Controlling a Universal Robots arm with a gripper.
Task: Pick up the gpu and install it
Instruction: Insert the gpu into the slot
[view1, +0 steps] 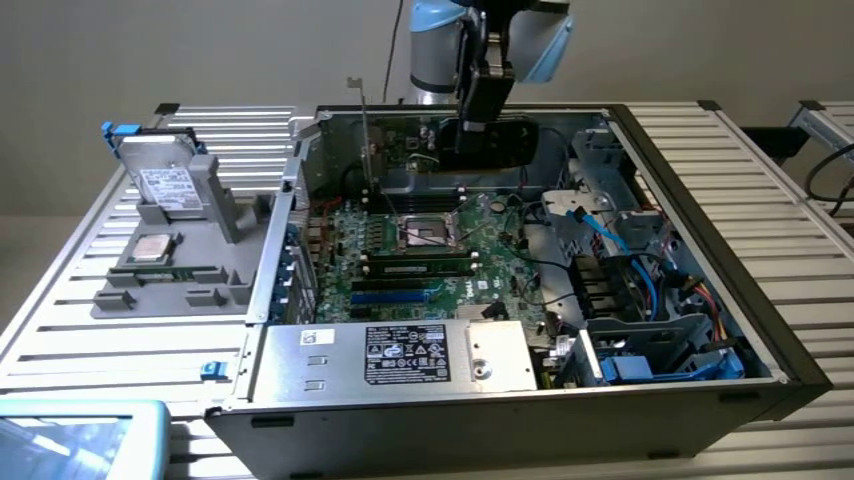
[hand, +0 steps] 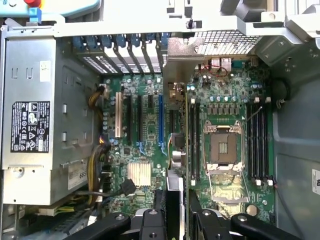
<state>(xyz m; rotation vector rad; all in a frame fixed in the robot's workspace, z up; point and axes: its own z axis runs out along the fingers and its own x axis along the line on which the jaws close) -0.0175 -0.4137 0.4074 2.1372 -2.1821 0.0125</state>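
The jaws are clamping partway closed on the gpu (view1: 494, 148), pinching it across its two flat faces from above. The card is therefore hanging on edge inside the open case (view1: 467, 435), not lying on the desk (view1: 747, 170). In the exterior view the card's long axis is running from 9 to 3 o'clock. Its silver bracket (view1: 363, 120) is pointing to 9 o'clock and poking up by the case's rear wall, and its black cover is turned toward 6 o'clock. The relation that matters is straight down. The wrist view is looking along the card's top edge, which is lying parallel to the blue slot (hand: 161, 117) on one side and the memory slots (hand: 194, 140) on the other, with the motherboard (view1: 481, 280) beneath. The card itself is hiding the slot right under it, so I cannot tell whether its lower edge is touching or seated. From the jaws in the exterior view, the CPU socket (view1: 430, 232) is sitting near at 6 o'clock, with a memory stick (view1: 420, 265) just beyond it and the power supply (view1: 387, 355) farther along the same line. Blue cables (view1: 601, 230) are crowding in at 4 o'clock, apart from the card. Outside the case at 8 o'clock, a grey tray (view1: 160, 295) is carrying a drive (view1: 167, 185) and a CPU chip (view1: 154, 247), well apart from the work.
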